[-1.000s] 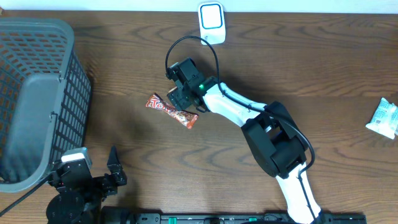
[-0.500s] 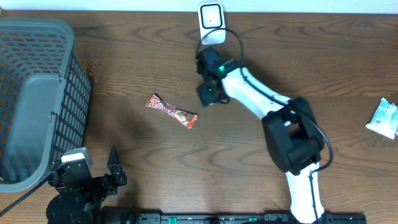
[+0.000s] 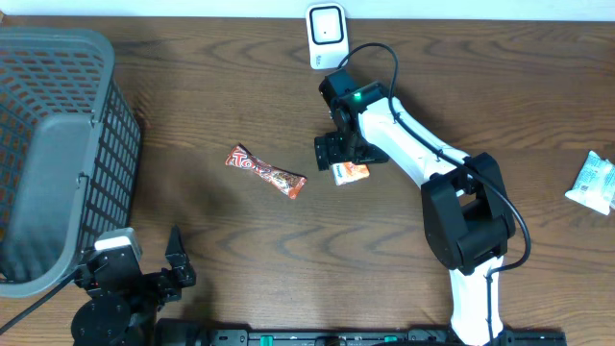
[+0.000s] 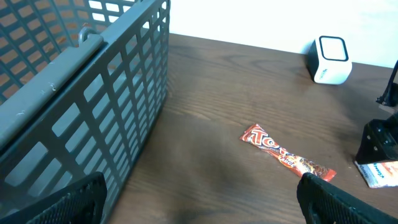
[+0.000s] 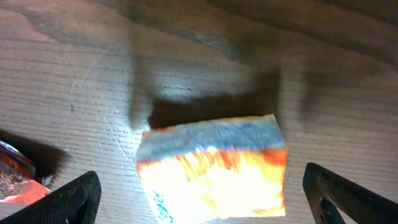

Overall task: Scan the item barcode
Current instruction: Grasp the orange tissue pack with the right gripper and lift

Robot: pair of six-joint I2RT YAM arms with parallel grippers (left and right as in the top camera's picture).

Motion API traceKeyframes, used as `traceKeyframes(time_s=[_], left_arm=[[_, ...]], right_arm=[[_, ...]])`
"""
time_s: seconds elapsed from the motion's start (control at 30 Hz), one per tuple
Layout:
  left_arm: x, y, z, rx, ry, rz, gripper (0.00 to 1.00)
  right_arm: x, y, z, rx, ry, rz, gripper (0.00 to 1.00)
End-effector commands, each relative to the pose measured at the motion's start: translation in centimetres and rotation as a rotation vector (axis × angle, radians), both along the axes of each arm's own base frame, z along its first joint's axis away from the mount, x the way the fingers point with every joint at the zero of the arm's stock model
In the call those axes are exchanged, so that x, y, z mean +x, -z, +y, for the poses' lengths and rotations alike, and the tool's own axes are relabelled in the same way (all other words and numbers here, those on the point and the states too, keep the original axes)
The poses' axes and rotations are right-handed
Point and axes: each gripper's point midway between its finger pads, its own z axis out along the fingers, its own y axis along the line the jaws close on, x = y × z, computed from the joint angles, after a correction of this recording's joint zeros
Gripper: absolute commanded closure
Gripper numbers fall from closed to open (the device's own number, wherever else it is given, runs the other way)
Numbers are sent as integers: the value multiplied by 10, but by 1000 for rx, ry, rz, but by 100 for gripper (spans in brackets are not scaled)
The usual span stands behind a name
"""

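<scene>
1. Right gripper [image 5: 209, 198]: fingers [image 5: 74, 196] are spread wide and not clamping anything. The orange packet [image 5: 214, 165] lies flat on the table [image 3: 192, 86] right between them, with a gap on each side.
2. Just past one finger there's a red candy bar [image 3: 266, 172], near the packet but not touching.
3. The white scanner [image 3: 327, 36] stands behind that wrist at the table's far edge, well apart from the packet.
4. Left gripper [image 4: 208, 202]: fingers are wide too. The grey basket [image 4: 106, 93] is close on one side, and the candy bar is out ahead.
5. A white packet [image 3: 593, 183] lies way off, beyond the right arm.
</scene>
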Motion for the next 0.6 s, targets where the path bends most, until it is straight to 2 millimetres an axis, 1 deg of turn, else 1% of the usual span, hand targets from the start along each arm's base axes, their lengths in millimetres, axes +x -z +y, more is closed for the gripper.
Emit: traceKeyframes(time_s=[0.0,0.07,0.1,0.3,0.47,0.57], left_arm=[[0,0,-1,-5,5,-4,2],[0,0,-1,-5,5,-4,2],[0,-1,-1,-5,5,-5,2],[0,-1,-1,-5,5,-5,2],[0,-1,-1,-5,5,-5,2],[0,-1,-1,-5,5,-5,2]], right_arm=[[-9,-11,0,17,-54,29,1],[-11,-10,-7,-21,-170,26,1],[-10,-10,-7,-25,-189,23,1],[-8,-8,-5,-14,-188,18,1],[1,5,-4,-8,-177,5,1],[3,12,-3,-10,-177,9,1]])
